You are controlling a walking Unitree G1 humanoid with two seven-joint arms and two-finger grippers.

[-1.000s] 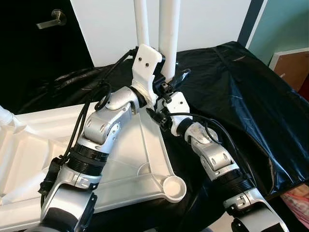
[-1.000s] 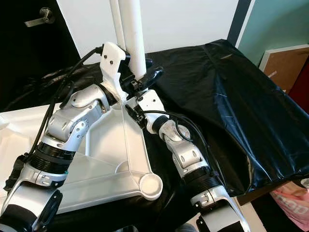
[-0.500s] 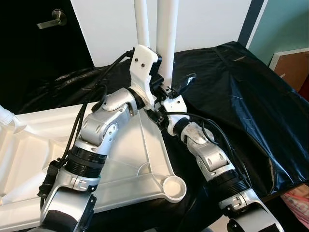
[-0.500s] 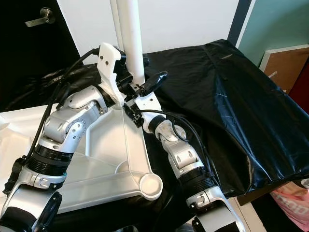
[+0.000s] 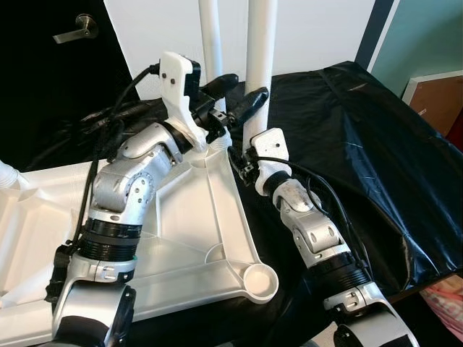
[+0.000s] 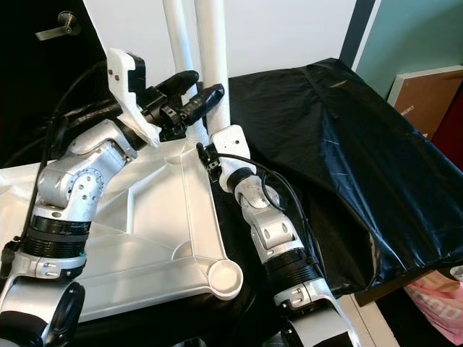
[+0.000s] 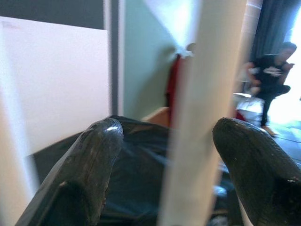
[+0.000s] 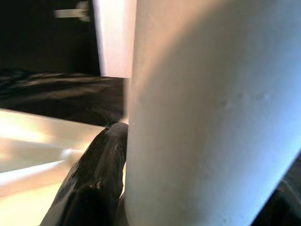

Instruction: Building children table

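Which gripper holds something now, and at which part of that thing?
The right gripper clamps the thick white plastic table leg near its lower end. The left gripper is open, its fingers astride that leg without touching it.

White wall (image 5: pixel 318 29), black door (image 5: pixel 58 72)
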